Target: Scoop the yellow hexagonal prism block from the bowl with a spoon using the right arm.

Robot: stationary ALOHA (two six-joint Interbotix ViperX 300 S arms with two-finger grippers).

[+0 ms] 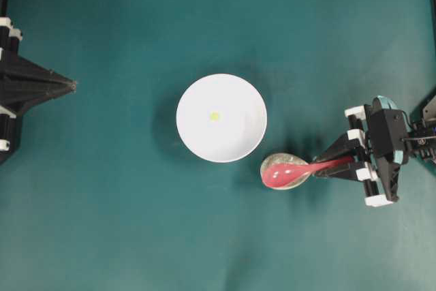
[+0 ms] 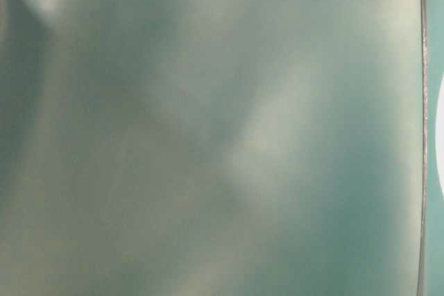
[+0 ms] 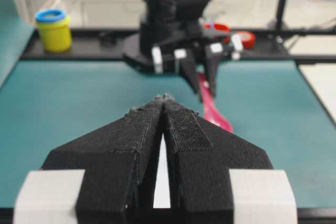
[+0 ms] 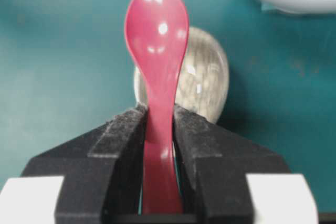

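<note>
Legible text: none; no labels, brands, numbers or signs readable in any view; yellow tub (image 3: 54, 31) with blue lid beyond the tabletop (image 3: 79, 103): markings too blurred to read.

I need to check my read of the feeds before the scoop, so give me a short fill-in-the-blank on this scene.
1. The right gripper is shut on the ____ of the spoon.
2. The yellow hexagonal prism block lies inside the white ____.
3. The spoon's scoop is above the small ____ dish.
4. The left gripper holds ____.

Missing words: handle; bowl; speckled; nothing
</note>
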